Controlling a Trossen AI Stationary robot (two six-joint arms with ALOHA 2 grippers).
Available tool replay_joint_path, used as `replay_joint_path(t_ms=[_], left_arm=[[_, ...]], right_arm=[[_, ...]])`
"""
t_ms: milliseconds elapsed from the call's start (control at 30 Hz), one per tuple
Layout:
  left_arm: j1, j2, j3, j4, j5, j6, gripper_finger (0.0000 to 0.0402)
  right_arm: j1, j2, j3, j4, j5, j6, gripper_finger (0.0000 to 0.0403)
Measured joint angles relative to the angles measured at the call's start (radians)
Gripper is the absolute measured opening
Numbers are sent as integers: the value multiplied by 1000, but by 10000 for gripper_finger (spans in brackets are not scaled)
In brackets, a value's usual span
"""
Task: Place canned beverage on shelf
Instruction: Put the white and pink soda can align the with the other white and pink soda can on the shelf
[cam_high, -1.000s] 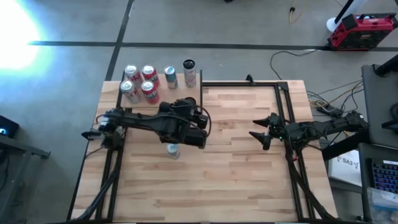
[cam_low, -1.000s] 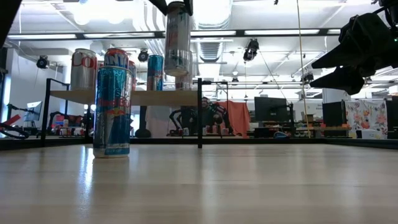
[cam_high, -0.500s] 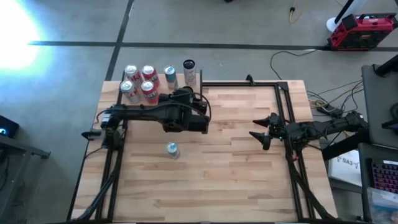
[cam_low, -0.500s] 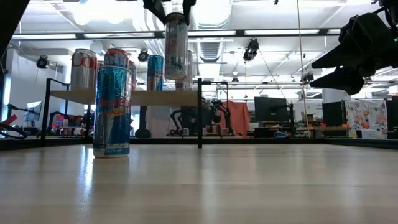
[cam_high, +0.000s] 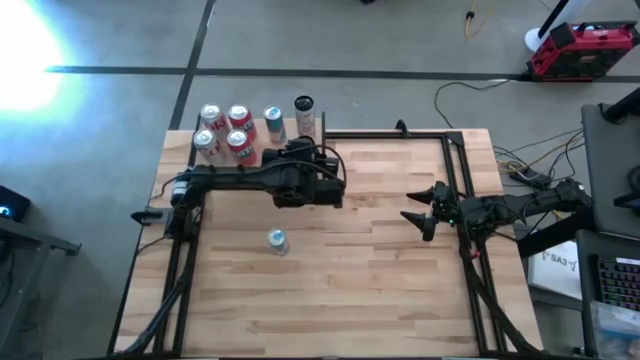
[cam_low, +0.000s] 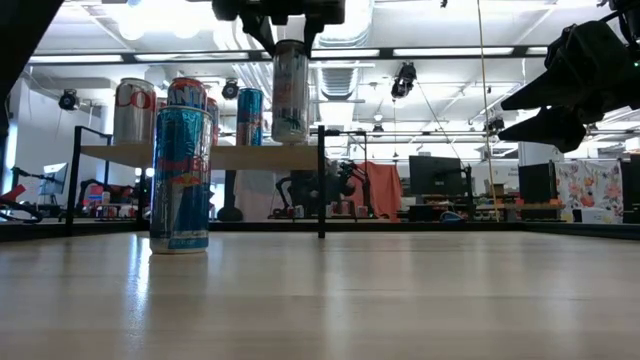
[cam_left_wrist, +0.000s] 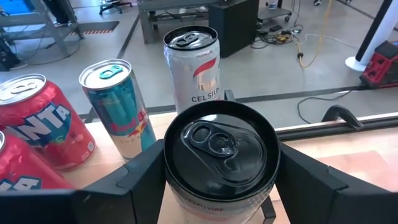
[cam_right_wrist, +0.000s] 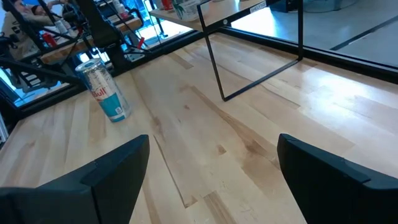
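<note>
Left gripper clamps black-topped can above shelf; high view hides it. Right gripper idle, jaws apart.

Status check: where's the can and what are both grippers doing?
Left gripper shut on slim can, held just above shelf. Right gripper open, idle at table's right. Celsius can stands close behind the drop spot.

Dark jointed arms, black angular fingers

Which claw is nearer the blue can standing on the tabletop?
Left. The left claw, shut on a black-topped can, hangs just shelf-side of the blue can; the right claw waits open, farther across the table.
</note>
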Motion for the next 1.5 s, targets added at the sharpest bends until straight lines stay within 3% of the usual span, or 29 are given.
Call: replay_joint_path(t_ms=[1500], left_arm=[[104,6,0,85,38,27,241]], right_arm=[[0,0,0,0,0,0,336]])
